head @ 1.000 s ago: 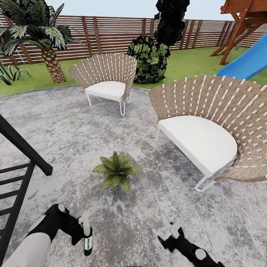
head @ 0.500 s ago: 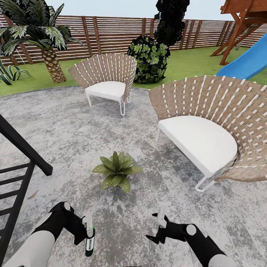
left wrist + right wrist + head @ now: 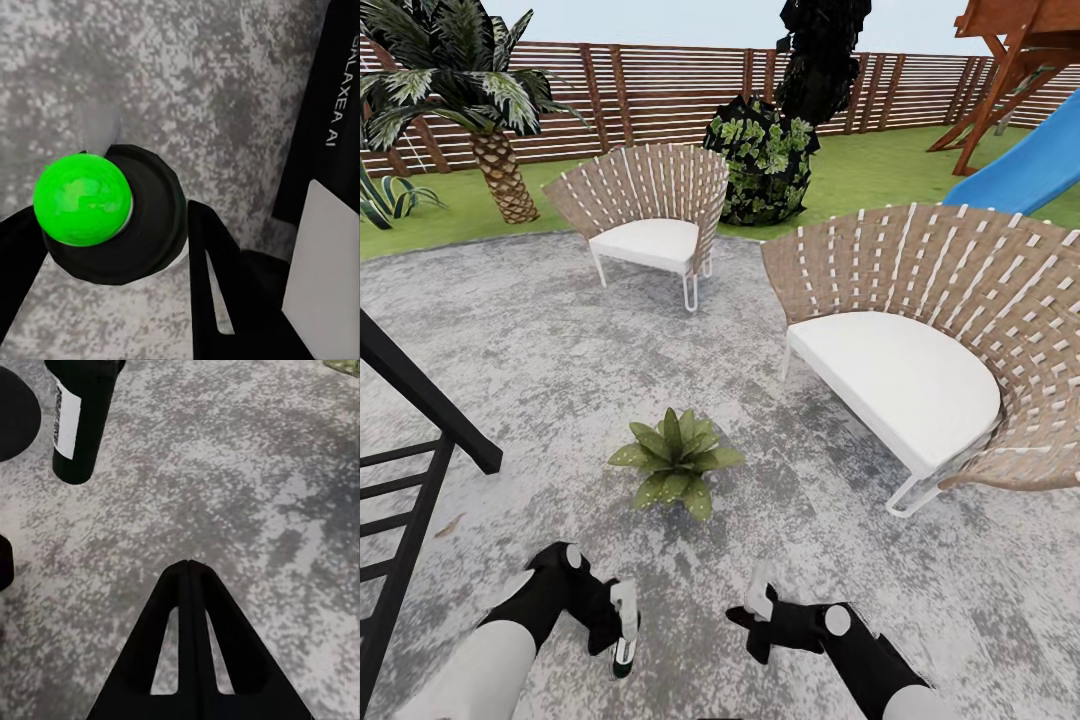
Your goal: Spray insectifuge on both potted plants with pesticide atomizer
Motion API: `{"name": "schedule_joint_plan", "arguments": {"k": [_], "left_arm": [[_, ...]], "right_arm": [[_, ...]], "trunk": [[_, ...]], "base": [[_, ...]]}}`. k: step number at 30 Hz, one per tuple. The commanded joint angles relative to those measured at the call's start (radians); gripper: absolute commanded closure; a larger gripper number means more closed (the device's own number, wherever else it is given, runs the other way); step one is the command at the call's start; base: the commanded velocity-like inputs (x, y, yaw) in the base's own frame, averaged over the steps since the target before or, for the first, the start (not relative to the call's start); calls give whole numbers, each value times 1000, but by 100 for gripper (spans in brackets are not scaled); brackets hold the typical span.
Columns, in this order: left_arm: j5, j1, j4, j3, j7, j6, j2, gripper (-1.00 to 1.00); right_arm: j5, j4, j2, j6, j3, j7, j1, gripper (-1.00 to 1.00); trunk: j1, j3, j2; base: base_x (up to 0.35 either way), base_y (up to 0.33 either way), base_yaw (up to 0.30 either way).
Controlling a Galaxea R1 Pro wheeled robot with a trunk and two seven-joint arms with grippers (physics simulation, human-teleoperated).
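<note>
Since a second earlier both arms had drawn inward along the frame's bottom, the left gripper [image 3: 618, 632] fingers grasping the pesticide atomizer [image 3: 624, 641], the right gripper [image 3: 752, 610] fingers clenched empty, nearing the potted plant [image 3: 675, 459] for spraying.

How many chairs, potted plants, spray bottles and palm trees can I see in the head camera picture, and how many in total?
Woven chairs: 2, the far chair and the near chair
Potted plants: 1, the potted plant on the stone patio
Spray bottles: 1, the pesticide atomizer in the left gripper
Palm trees: 1, the palm tree
Total: 5
</note>
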Motion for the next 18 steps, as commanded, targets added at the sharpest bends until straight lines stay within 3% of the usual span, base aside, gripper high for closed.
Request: {"name": "schedule_joint_plan", "arguments": {"k": [1,5,9,18], "left_arm": [[-7,-1,-1,-1,-2,0,-7,100],[-5,-1,-1,-59,13,-1,-20,100],[-4,-1,-1,-73,20,-9,-40,100],[4,-1,-1,-75,13,-61,-80,100]], "right_arm": [[18,-1,10,-5,-1,0,0,100],[39,-2,52,-5,-1,0,-1,100],[41,-2,76,-5,-1,0,-6,100],[42,-1,84,-5,-1,0,-11,100]], "trunk": [[0,-1,0],[0,-1,0],[0,-1,0],[0,-1,0]], "base": [[0,0,0],[0,0,0],[0,0,0],[0,0,0]]}}
